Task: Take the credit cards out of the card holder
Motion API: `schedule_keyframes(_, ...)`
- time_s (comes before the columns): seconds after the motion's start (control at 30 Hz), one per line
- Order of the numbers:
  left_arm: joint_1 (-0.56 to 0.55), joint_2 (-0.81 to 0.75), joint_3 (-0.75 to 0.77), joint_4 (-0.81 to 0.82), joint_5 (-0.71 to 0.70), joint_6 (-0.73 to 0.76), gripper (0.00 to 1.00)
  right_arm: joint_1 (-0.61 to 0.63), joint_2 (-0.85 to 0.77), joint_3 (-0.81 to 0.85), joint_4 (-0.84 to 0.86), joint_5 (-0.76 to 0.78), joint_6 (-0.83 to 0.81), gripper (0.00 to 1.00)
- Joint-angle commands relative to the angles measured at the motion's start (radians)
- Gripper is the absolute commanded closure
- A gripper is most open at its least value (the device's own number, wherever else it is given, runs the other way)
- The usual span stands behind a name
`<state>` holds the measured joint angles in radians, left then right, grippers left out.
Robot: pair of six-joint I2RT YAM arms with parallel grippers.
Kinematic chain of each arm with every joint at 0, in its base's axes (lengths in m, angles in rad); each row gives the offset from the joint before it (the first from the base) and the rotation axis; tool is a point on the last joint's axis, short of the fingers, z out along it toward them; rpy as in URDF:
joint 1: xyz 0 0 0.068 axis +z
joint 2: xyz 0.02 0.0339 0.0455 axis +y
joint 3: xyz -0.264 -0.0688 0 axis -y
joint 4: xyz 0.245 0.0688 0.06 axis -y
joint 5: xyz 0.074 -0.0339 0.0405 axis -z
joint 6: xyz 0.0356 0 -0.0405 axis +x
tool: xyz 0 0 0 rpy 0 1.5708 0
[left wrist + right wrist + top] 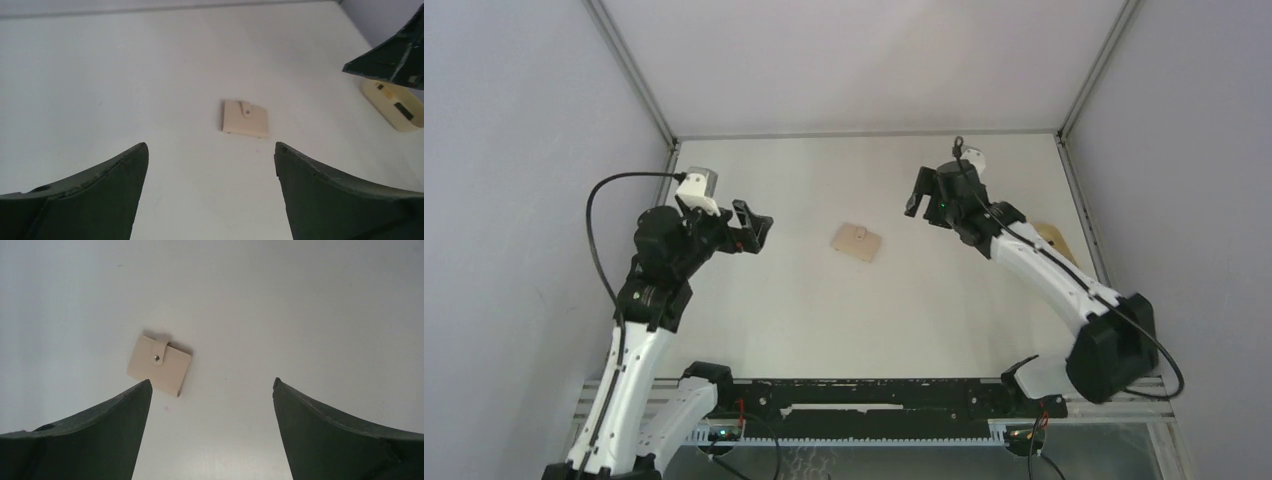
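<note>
Between left gripper (211,146) and right gripper (211,382), both agape, empty | card holder (856,242) flat, snapped shut | right judged marginally nearer

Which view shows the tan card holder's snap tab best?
Right wrist: the small flat tan card holder is largest there, tab and dark snap dot distinct. Left wrist shows it smaller, tab visible, snap unclear. Top external shows only a small tan rectangle.

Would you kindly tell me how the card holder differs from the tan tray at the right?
The card holder is flat, rectangular and closed by its snap tab, while the tray is rounded, rimmed and open-topped. The card holder lies in full view, whereas the tray sits partly behind the right arm. Both are tan and untouched.
</note>
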<state>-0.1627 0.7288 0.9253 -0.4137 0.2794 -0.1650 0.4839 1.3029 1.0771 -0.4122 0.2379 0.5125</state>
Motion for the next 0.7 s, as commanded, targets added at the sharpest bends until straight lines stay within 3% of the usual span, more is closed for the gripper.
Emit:
schedule_keyframes(0.0, -0.003, 0.129, 0.018, -0.031, -0.137, 0.016, 0.00, 0.026, 0.195, 0.199, -0.161, -0.013, 0.229, 0.01)
schedule_keyframes(0.17, -0.003, 0.101, -0.110, 0.137, -0.082, -0.083, 0.00, 0.092, 0.515, 0.555, -0.439, 0.044, 0.293, 0.03)
schedule_keyframes(0.33, -0.003, 0.078, -0.177, 0.184, -0.077, -0.156, 0.00, 0.144, 0.751, 0.836, -0.562, 0.077, 0.293, 0.05)
schedule_keyframes(0.4, -0.004, 0.065, -0.194, 0.183, -0.076, -0.162, 0.00, 0.156, 0.825, 0.931, -0.608, 0.071, 0.287, 0.11)
schedule_keyframes(0.67, -0.002, 0.039, -0.225, 0.166, -0.077, -0.197, 0.00, 0.193, 0.997, 1.080, -0.657, 0.038, 0.303, 0.24)
